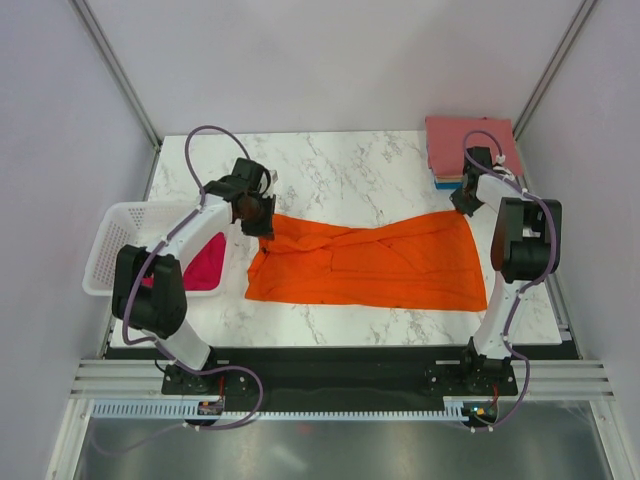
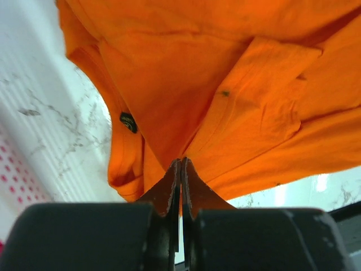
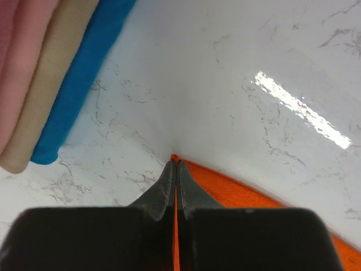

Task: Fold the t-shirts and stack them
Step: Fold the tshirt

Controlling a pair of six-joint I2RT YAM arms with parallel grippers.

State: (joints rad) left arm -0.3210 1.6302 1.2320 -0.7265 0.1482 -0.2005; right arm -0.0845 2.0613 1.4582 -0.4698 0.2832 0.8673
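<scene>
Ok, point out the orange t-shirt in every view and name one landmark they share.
Top external: orange t-shirt spread across mid-table, between the arms.
Left wrist: fills the upper frame, pinched by the left fingers.
Right wrist: only a corner, bottom right, pinched by the right fingers.
Shared landmark: the marble tabletop.

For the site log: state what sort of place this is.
Probably a robot-lab test cell, not a home: a white marble-patterned tabletop walled by plain panels on bare aluminium posts, a bright orange cloth t-shirt spread out, a white perforated plastic basket.
</scene>
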